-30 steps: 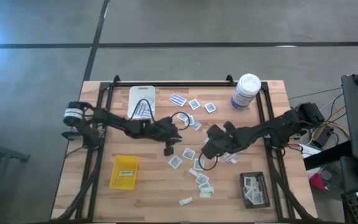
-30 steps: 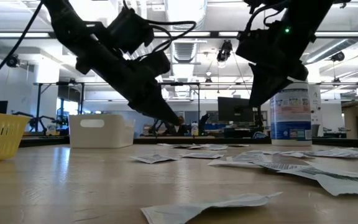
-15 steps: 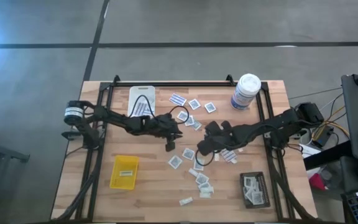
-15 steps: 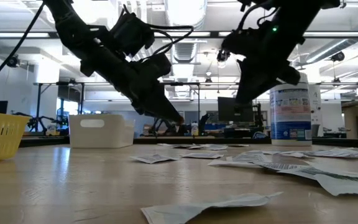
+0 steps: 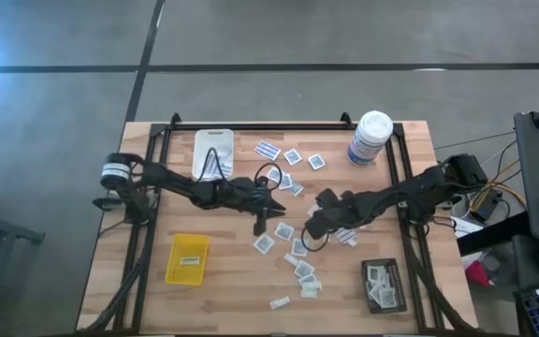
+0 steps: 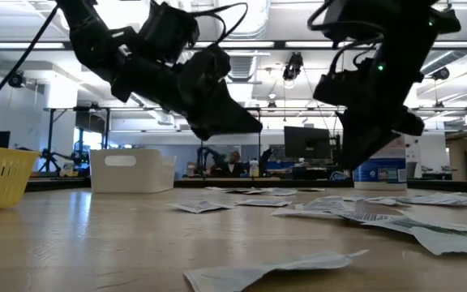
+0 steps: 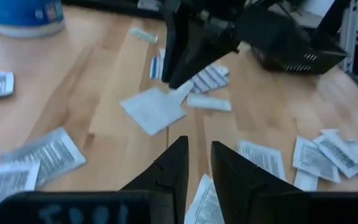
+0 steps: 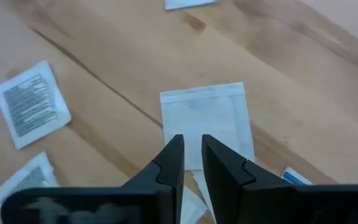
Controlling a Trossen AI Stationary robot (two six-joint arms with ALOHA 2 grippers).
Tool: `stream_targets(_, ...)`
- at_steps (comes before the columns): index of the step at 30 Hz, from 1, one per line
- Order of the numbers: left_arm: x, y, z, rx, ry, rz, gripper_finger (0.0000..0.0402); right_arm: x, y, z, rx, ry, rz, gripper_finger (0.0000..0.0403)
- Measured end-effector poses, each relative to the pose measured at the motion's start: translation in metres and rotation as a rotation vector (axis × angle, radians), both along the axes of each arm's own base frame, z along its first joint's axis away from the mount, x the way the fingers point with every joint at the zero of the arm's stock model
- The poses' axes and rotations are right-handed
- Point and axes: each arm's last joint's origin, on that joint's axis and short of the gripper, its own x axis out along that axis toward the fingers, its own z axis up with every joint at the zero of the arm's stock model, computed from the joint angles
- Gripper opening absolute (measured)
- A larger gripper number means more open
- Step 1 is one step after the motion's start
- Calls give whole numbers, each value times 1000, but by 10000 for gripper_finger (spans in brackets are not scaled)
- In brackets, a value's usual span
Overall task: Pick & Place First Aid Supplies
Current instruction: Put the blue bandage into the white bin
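Many small flat first aid packets (image 5: 293,255) lie loose on the wooden table's middle. My right gripper (image 8: 191,146) points steeply down over a white square packet (image 8: 213,118) that lies flat on the wood. Its fingers are open by a narrow gap and stand low over the table (image 6: 352,162). My left gripper (image 7: 199,152) hangs well above the table (image 6: 250,126) and points almost level at the right gripper (image 7: 182,59). It is open by a narrow gap with nothing between its fingers. My right gripper comes from above onto the white square packet's near edge (image 8: 194,163), one finger on either side of a narrow gap. The fingers themselves cover that spot, so I cannot tell whether they touch the packet, which lies flat on the table.
A white tray (image 5: 212,148) with a few strips stands at the far left, a yellow tray (image 5: 186,259) at the near left and a black tray (image 5: 383,285) with packets at the near right. A tall white canister (image 5: 371,139) stands at the far right.
My right gripper has sunk toward the packets and rolled at the wrist, and its tips now stand close above the table. My left gripper has tipped up from a downward slant to nearly level, so its tips have risen.
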Motion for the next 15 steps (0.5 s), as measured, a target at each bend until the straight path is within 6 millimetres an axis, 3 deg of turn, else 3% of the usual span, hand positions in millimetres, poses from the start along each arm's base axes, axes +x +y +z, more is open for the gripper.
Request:
stream_targets(5, 2, -1, -13, -53, 44, 1, 78, 3, 1, -6, 21, -96, -2, 54)
stream_targets(15, 9, -5, -26, -54, 75, -19, 78, -7, -9, -24, -50, -77, -79, 54)
